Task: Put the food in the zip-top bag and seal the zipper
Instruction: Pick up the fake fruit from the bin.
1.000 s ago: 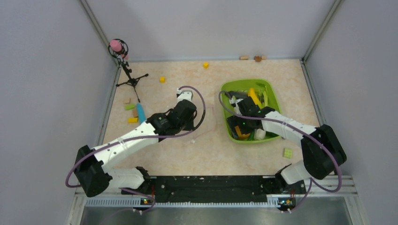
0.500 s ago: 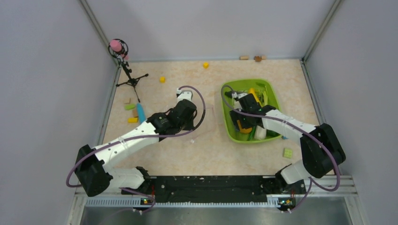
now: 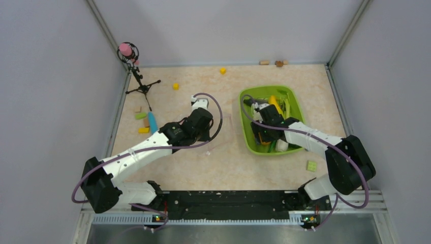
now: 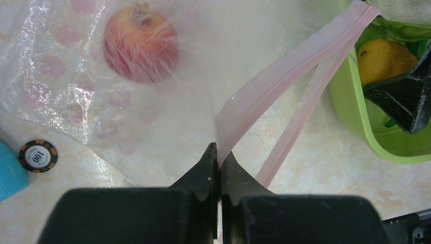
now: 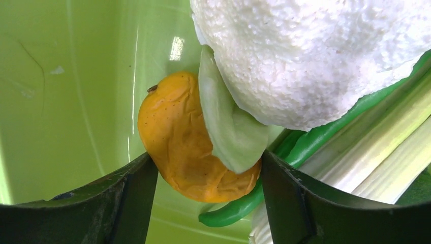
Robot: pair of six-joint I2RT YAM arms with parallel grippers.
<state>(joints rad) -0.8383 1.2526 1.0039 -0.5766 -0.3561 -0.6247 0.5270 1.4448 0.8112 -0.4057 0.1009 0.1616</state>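
Observation:
My left gripper (image 4: pixel 219 152) is shut on the pink zipper (image 4: pixel 284 76) of the clear zip-top bag (image 4: pixel 76 76) and holds the mouth edge up. A red pomegranate (image 4: pixel 141 43) lies inside the bag. In the top view the left gripper (image 3: pixel 211 133) sits left of the lime-green tray (image 3: pixel 295 96). My right gripper (image 5: pixel 208 173) is open, low in the tray, with its jaws on either side of an orange food piece (image 5: pixel 188 147). White cauliflower (image 5: pixel 315 56), a green bean (image 5: pixel 305 147) and pale green stalks (image 5: pixel 376 157) lie against it.
A poker chip (image 4: pixel 38 155) and a blue object (image 4: pixel 7 173) lie by the bag. Small blocks (image 3: pixel 142 122) sit at the left, yellow blocks (image 3: pixel 175 86) farther back, a green block (image 3: pixel 311 165) near right. A microphone stand (image 3: pixel 137 76) is at the back left.
My right gripper has shifted within the tray, slightly toward the far end. The left arm has not moved.

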